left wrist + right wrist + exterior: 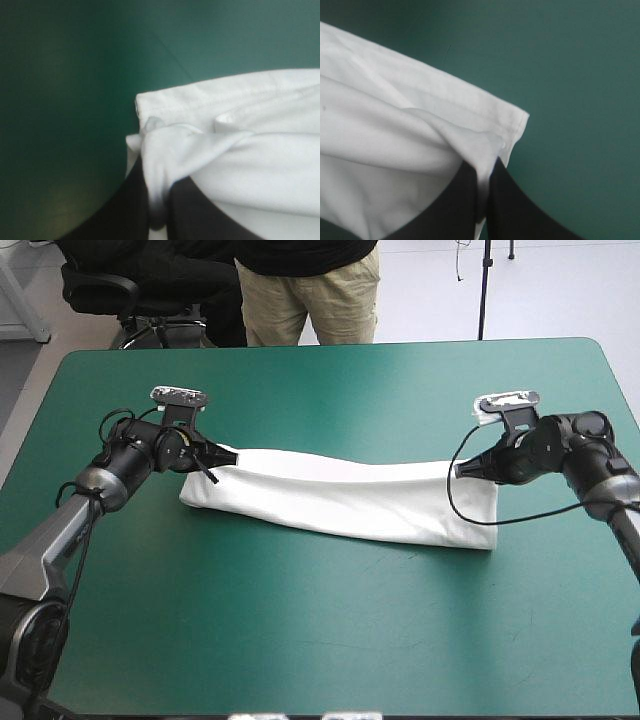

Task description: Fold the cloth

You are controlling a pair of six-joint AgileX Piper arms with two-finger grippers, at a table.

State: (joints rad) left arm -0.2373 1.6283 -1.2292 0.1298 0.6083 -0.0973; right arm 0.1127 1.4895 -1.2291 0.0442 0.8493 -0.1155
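Lying crosswise, T-shirt (340, 495) (long axis left-right)

Teal-green table (330, 640); white T-shirt (340, 500) folded band across middle, ends perhaps lifted.

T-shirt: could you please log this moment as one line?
T-shirt: long folded band | left gripper: shut on one end | right gripper: shut on other end

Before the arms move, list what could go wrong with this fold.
1. The left gripper and right gripper each pinch only a small bunched corner of the T-shirt. A hard pull might slip it free.
2. The T-shirt's middle lies slack on the table between them. Dragging it could shift the layers and leave the fold uneven.
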